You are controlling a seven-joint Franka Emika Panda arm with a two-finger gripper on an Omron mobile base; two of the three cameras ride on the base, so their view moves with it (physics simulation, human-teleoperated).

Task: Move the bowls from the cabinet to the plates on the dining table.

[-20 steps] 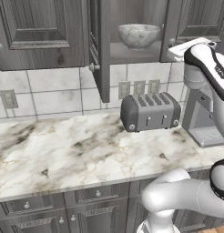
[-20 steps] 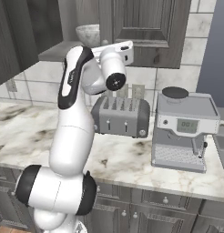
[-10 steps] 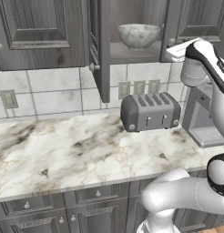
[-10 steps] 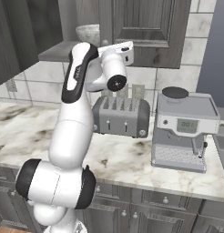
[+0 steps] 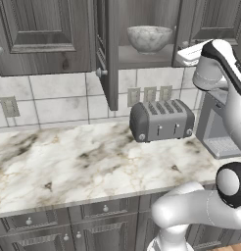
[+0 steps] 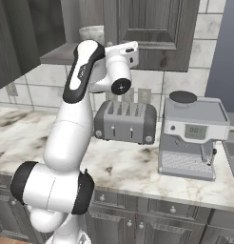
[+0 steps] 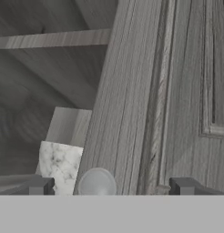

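One marble bowl [image 5: 149,38] stands on the inner shelf of the dark grey cabinet [image 5: 142,19], whose left door [image 5: 107,54] hangs open; from the right its rim [image 6: 92,33] peeks past my arm. My gripper [image 5: 185,47] [image 6: 132,47] is raised at the closed right door [image 6: 152,33], to the right of the bowl. In the hand view it is open [image 7: 111,185], with the door's round knob [image 7: 96,183] between the fingertips [image 7: 38,185] and nothing held. The plates and the dining table are out of view.
On the marble counter [image 5: 68,166] under the cabinet stands a grey toaster [image 5: 161,120] [image 6: 124,122]. A coffee machine [image 6: 192,136] [image 5: 218,130] sits to its right. Grey drawers [image 5: 68,220] run below the counter's front edge.
The hand has edged a little leftward toward the cabinet's right door. The jaws stayed open, and the bowl has not moved.
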